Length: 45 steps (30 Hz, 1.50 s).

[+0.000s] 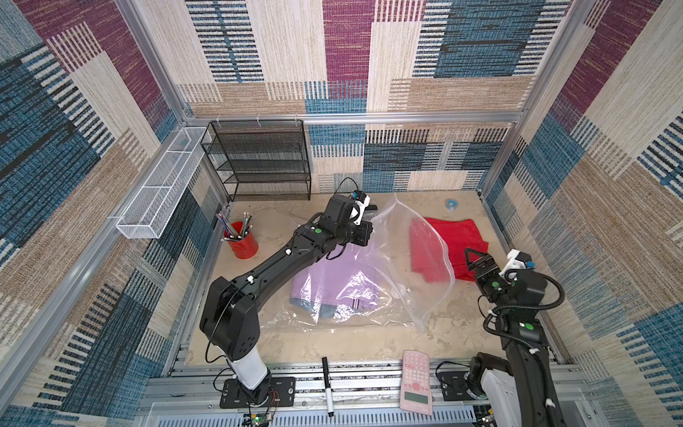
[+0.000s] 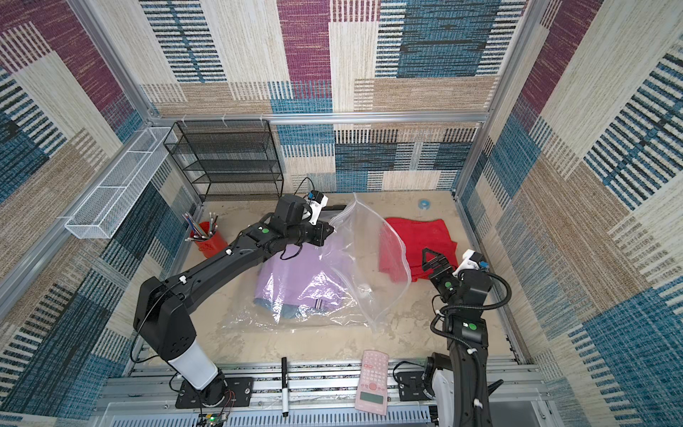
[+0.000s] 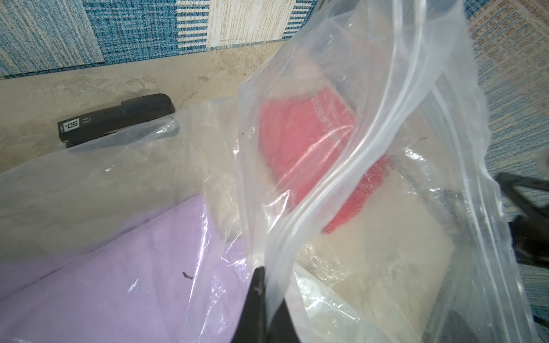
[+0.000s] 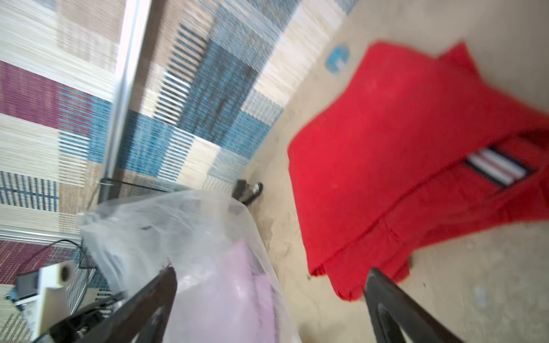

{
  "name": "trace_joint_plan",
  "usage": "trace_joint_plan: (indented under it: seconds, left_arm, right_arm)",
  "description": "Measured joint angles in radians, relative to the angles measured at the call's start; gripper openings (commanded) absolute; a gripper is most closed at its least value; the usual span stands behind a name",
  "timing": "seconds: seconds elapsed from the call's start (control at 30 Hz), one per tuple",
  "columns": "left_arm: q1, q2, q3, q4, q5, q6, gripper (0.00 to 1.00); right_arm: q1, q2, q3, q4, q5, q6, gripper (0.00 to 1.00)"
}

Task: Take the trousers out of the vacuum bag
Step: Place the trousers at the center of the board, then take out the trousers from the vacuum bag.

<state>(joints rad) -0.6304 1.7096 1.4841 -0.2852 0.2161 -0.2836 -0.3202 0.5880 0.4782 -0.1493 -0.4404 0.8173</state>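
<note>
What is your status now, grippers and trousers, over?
Left gripper shut on vacuum bag edge, lifted. Right gripper open, near red trousers, out on table. Lilac trousers and denim trousers in bag. Black stapler behind bag, not blocking.

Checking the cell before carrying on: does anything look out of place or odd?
Nothing spilled or damaged. The pink calculator and black marker lie on the front metal rail, off the tabletop; the vacuum bag's edge overlaps the stapler at the back.
</note>
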Motion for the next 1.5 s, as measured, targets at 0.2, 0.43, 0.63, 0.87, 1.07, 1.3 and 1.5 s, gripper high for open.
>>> trace_joint_plan:
  seconds: [0.2, 0.43, 0.63, 0.87, 1.07, 1.3, 1.5]
  left_arm:
    - [-0.003, 0.019, 0.026, -0.008, 0.000, 0.000, 0.00]
    - [-0.028, 0.038, 0.094, -0.035, 0.000, 0.016, 0.00]
    - [-0.060, 0.063, 0.160, -0.060, -0.011, 0.034, 0.00]
    - [-0.083, 0.068, 0.182, -0.087, -0.039, 0.048, 0.00]
    - [-0.111, 0.073, 0.246, -0.133, -0.056, 0.057, 0.00]
    - [-0.176, 0.158, 0.425, -0.225, -0.101, 0.075, 0.00]
    - [-0.229, 0.257, 0.583, -0.324, -0.164, 0.075, 0.00]
  right_arm:
    - [0.000, -0.015, 0.130, 0.020, -0.106, -0.086, 0.82]
    - [0.051, 0.119, 0.281, 0.173, -0.398, -0.171, 0.69]
    - [0.303, 0.270, 0.353, 0.106, -0.455, -0.315, 0.69]
    - [0.456, 0.388, 0.295, 0.057, -0.367, -0.373, 0.64]
    - [0.514, 0.499, 0.274, 0.000, -0.259, -0.419, 0.62]
    - [0.563, 0.576, 0.266, -0.028, -0.110, -0.436, 0.56]
    - [0.602, 0.632, 0.256, -0.017, -0.034, -0.444, 0.59]
